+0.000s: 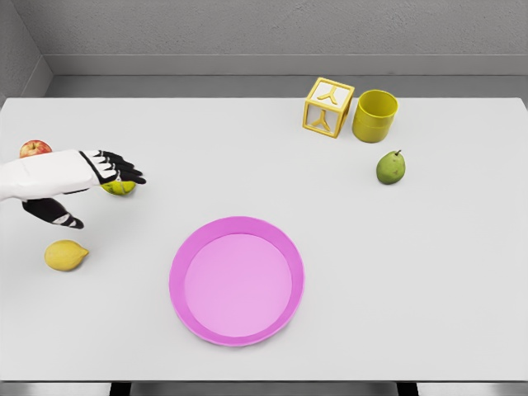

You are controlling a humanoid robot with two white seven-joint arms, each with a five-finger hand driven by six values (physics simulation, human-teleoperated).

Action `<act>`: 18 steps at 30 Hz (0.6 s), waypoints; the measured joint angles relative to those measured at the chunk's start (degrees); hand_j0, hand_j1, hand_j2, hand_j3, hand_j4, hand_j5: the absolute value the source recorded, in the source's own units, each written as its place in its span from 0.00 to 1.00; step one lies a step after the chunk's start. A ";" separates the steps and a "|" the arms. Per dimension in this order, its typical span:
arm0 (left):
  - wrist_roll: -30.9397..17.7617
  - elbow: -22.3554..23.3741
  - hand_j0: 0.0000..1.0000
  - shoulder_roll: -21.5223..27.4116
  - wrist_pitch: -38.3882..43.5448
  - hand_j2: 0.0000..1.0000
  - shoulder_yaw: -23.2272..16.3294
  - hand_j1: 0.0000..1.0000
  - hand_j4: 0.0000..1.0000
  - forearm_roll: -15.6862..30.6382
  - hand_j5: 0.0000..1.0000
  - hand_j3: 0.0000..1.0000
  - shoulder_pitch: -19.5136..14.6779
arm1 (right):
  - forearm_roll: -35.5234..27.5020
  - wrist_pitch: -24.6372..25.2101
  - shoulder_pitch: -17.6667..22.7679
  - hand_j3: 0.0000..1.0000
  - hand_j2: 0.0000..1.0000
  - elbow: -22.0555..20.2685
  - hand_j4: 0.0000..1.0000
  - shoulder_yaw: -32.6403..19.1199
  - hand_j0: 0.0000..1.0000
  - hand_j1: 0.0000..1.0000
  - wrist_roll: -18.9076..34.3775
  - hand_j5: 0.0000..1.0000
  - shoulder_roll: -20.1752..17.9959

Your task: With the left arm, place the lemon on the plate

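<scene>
The left hand point(115, 171) reached in from the nine o'clock edge of the white table point(412, 280), its black fingers stretched out flat and close together, holding nothing. They lay over a small yellow-green thing point(120, 188) — mostly hidden, so whether they touched it could not be told. The thumb point(56, 214) hung down apart from the fingers, toward six o'clock.

The lemon point(65, 255) lay on the table at about six o'clock from the hand, well clear of it, and at nine o'clock from the pink plate point(190, 247). The plate sat near the table's middle, toward the front edge.

A red apple point(35, 148) showed just behind the forearm, at ten o'clock from the hand. At one o'clock from the plate stood a yellow letter block point(328, 106) with a yellow cup point(374, 115) just beside it — and a green pear point(391, 167) lay near them, at five o'clock from the cup.
</scene>
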 measured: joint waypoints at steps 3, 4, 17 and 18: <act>-0.01 -2.63 1.00 1.01 -0.03 1.00 0.17 1.00 1.00 -0.07 1.00 1.00 2.81 | 0.01 0.00 0.53 1.00 1.00 0.17 1.00 0.01 1.00 1.00 0.08 1.00 0.00; 0.00 -3.50 1.00 1.38 -0.02 1.00 0.49 1.00 1.00 -0.03 1.00 1.00 3.43 | 0.01 0.00 0.53 1.00 1.00 0.19 1.00 0.02 1.00 1.00 0.11 1.00 0.00; 2.82 -7.40 1.00 7.58 0.00 1.00 9.34 1.00 1.00 -0.06 1.00 1.00 15.29 | 0.01 0.00 0.61 1.00 1.00 0.23 1.00 0.04 1.00 1.00 0.29 1.00 0.00; 3.01 -7.39 1.00 8.38 0.00 1.00 9.49 1.00 1.00 -0.07 1.00 1.00 16.16 | 0.01 0.00 0.53 1.00 1.00 0.23 1.00 0.04 1.00 1.00 0.29 1.00 0.00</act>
